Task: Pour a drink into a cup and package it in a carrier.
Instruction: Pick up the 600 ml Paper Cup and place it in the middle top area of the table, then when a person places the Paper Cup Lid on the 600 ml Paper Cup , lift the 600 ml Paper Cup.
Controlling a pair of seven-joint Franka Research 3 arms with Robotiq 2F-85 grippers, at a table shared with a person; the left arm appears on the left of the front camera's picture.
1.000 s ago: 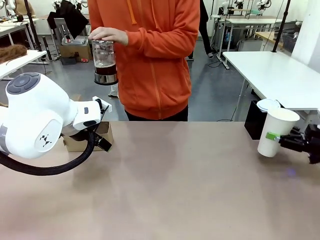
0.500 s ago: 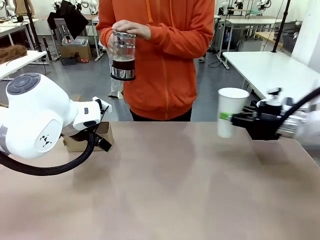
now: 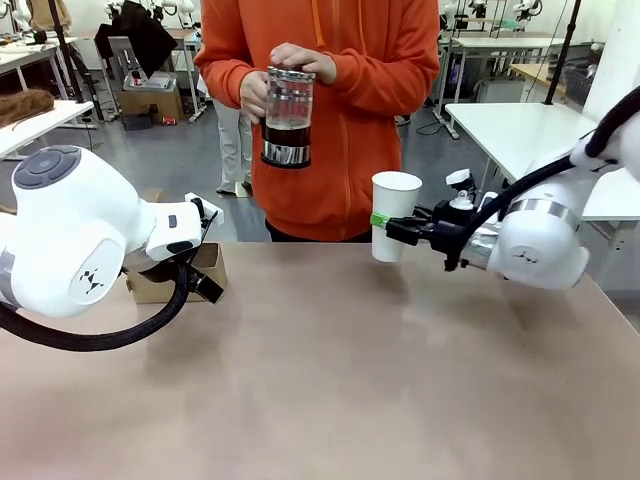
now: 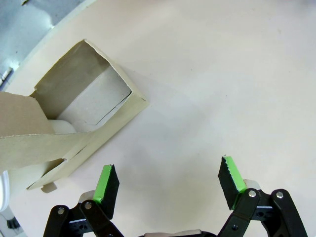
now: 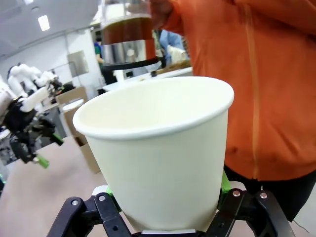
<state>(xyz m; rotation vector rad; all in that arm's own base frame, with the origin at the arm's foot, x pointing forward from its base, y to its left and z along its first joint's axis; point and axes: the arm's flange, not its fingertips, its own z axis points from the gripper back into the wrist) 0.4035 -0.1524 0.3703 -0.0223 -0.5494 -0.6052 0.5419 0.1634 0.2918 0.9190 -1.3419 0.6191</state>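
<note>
We offer the cup for the pour.
Our right fingers [image 3: 379, 220] clasp the empty cup [image 3: 396, 205] upright, mouth up; the person's pitcher [image 3: 288, 118] hangs higher, to its left. Our left fingers [image 4: 107, 183] gape empty beside the carrier [image 4: 79, 98].

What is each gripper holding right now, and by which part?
The right gripper grips the cup by its sides, about mid-height. The left gripper is open and holds nothing.
</note>
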